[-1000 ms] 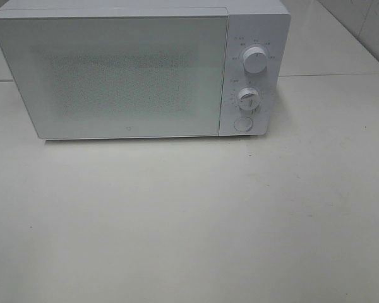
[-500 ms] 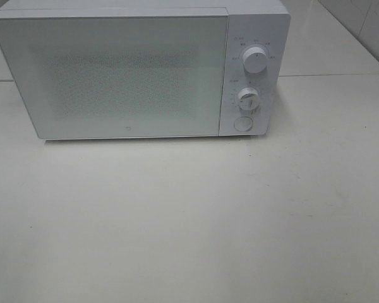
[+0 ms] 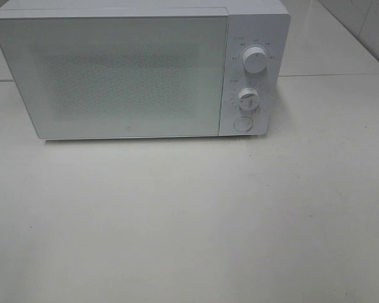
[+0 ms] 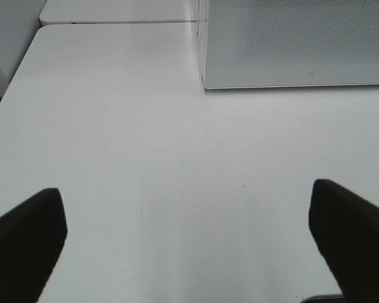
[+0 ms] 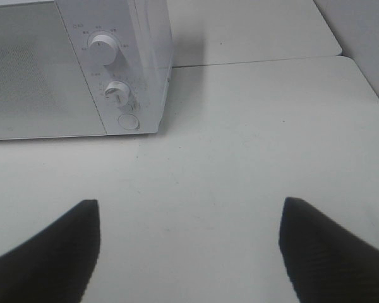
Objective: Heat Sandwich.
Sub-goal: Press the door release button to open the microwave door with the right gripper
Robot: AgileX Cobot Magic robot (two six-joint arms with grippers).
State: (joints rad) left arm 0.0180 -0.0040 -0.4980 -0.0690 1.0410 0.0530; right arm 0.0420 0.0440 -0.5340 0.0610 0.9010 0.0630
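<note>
Looking down from the high camera, you see a white microwave (image 3: 132,69) standing at the back of the pale table (image 3: 189,221). Its door (image 3: 114,76) is shut flush with the front. The door panel is frosted and speckled, so you cannot see into the cavity, and whatever it holds is hidden from you. On the control strip to the right of the door sit an upper knob (image 3: 254,60), a lower knob (image 3: 247,98) and a round button (image 3: 242,124) beneath them.

The sandwich shows in none of the three views. You cannot tell from these views whether it lies behind that closed door.

Your left gripper (image 4: 186,192) hangs over bare table in front of the microwave's left corner. Its two dark fingers (image 4: 25,240) are spread wide with nothing between them.

Your right gripper (image 5: 191,204) hangs over the table in front of the control side, well apart from the microwave. Its jaws are likewise parted, with only table surface between the fingers (image 5: 44,252). Neither gripper touches the microwave or carries anything.
</note>
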